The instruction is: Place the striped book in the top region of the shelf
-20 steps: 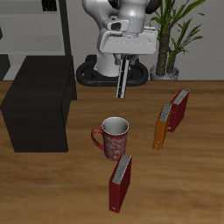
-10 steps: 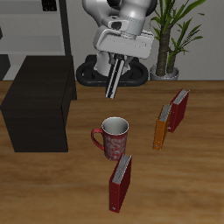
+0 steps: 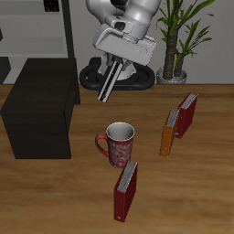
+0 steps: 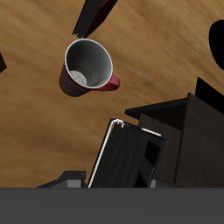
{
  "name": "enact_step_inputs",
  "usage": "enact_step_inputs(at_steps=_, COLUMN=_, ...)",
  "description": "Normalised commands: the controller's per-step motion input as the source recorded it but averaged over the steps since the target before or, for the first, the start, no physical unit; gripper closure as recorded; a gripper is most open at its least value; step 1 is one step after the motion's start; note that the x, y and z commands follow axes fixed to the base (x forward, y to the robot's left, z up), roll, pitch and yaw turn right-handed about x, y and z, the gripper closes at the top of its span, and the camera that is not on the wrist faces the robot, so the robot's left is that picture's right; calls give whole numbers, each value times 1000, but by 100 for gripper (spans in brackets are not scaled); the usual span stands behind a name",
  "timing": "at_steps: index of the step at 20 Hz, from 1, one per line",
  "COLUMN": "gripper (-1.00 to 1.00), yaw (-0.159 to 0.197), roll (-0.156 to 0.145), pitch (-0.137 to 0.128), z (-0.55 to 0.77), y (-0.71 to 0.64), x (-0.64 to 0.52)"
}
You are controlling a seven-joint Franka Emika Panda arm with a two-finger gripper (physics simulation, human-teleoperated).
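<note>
Exterior view: end effector (image 3: 113,62) clamped on the striped book (image 3: 108,80), carried tilted in the air above the counter (image 3: 183,196) between mug (image 3: 116,143) and shelf (image 3: 41,105); pickup done, placing on the shelf's top remains.

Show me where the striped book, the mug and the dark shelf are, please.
striped book (image 3: 108,80), exterior view, middle of its tilted cover, held in the air.
mug (image 3: 120,144), exterior view, its red outer wall.
shelf (image 3: 41,96), exterior view, its flat top.
</note>
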Motion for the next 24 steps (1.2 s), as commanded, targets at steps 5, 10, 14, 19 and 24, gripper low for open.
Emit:
enact_step_inputs(at_steps=5, gripper=100, yaw=-19, roll=-99, pitch=43, z=-27, y=-7, x=128)
enact_step_inputs(at_steps=10, gripper=100, yaw=25, roll=-66, pitch=21, z=-29, y=201, x=189)
enact_step_inputs(at_steps=14, gripper=100, yaw=35, roll=-70, pitch=-16, z=-65, y=285, x=125)
enact_step_inputs(at_steps=19, gripper=100, yaw=14, roll=-38, pitch=22, z=-210, y=378, x=35)
enact_step_inputs(at_steps=24, gripper=100, yaw=-14, roll=-38, pitch=66, z=-241, y=193, x=-32)
